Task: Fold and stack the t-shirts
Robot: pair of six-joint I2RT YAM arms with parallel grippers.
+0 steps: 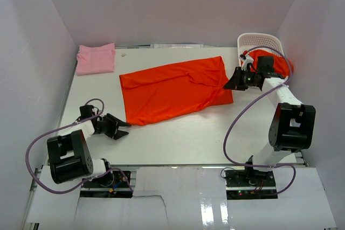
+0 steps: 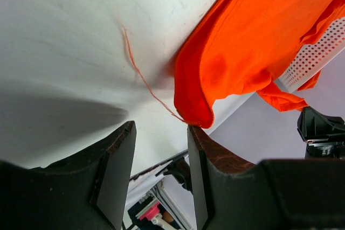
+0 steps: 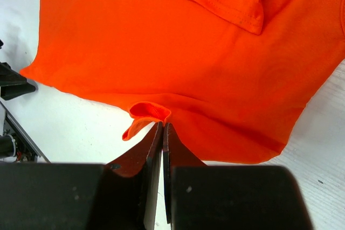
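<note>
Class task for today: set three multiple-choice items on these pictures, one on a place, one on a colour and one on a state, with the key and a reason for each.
1. Where on the white table does the folded light pink cloth shirt lie?
A. near right corner
B. centre
C. far left corner

2. What colour is the plastic lattice basket?
A. black
B. white
C. blue

3. How does the left gripper stand?
A. open, holding nothing
B. shut on cloth
C. shut on a cable

Key:
1 C: the top view shows it by the back wall on the left.
2 B: its rim and lattice wall are white.
3 A: the left wrist view shows its jaws apart with nothing between them.
</note>
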